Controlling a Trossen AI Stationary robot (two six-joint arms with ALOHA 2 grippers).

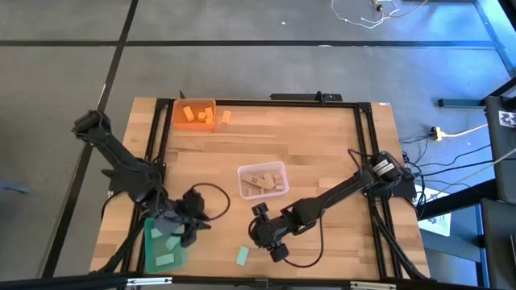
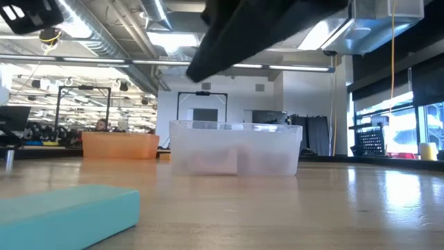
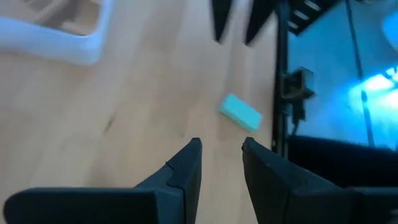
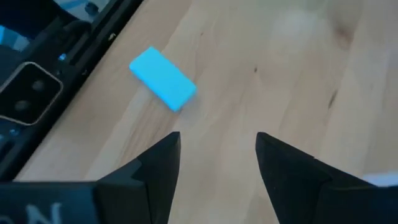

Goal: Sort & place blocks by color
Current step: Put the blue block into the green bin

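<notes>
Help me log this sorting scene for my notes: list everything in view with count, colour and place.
orange plastic bin: one, far left corner, orange blocks inside
loose orange block: one, beside that bin
clear plastic bin: one, table centre, tan wooden blocks inside
green plastic bin: one, near left edge, mint blocks inside
loose mint green block: one, near edge, on bare wood
left gripper: empty, over bare table beside green bin
right gripper: open, empty, near loose mint block

Smooth wooden table (image 1: 322,153); seemingly frosted plastic bin (image 2: 236,148).

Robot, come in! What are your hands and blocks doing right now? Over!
Right gripper open, empty, near loose green block. Left gripper partly open over bare table beside green bin. Path clear.
</notes>
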